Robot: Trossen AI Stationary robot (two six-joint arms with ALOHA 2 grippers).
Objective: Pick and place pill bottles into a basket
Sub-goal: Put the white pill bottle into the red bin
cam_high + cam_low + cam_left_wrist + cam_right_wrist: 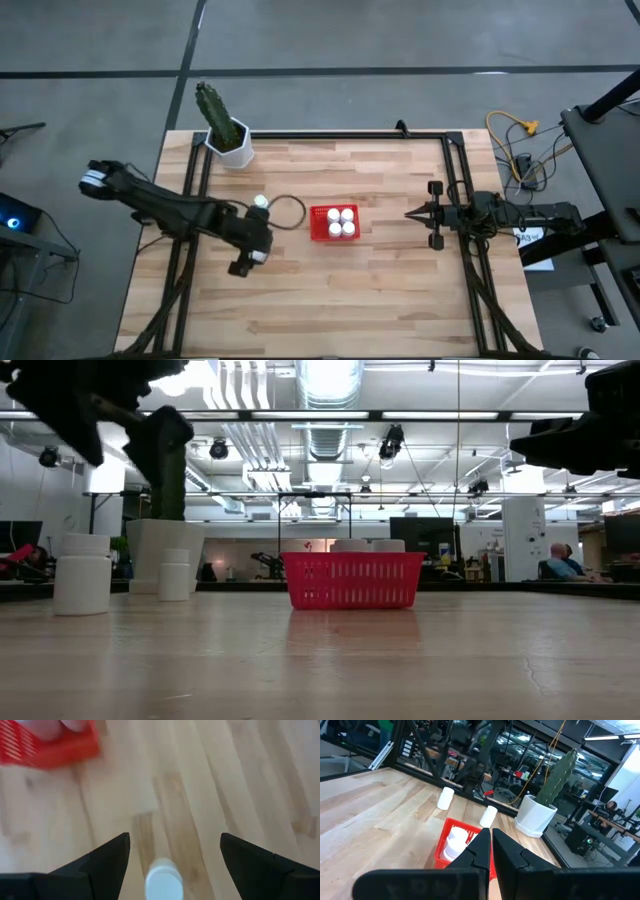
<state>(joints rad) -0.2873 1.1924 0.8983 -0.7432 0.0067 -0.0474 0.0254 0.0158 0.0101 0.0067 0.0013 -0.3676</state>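
Wide apart stand the fingers of the left gripper (pixel 172 852), which hangs above the left half of the table (pixel 380 300), a little to the left of the basket (pixel 333 223). In its wrist view one pill bottle (pixel 164 879) shows between the two dark fingers, standing on the wood below them; nothing is gripped. From above, a white cap (pixel 261 202) shows just beside the end of the left arm, next to a thin dark loop of the arm's own cable above the boards.

Behind that, at the far left corner, stands a white cactus pot (pixel 235 148) holding a tall green cactus (pixel 213 110).

Near the middle of the table sits the red mesh basket, with four white caps visible inside it from above, packed two by two in its right part. The level view shows two bottle tops (pixel 368 546) rising just over the basket's rim. In the same view two loose bottles stand on the table to the left of the basket: a nearer one (pixel 83 574) and one farther back (pixel 175 575), just in front of the pot.

To the right of the basket, well apart from it, waits the right gripper (pixel 412 212), its fingers pressed together with nothing between them and pointing toward the basket. Its wrist view looks over the basket toward the two loose bottles and the cactus pot.
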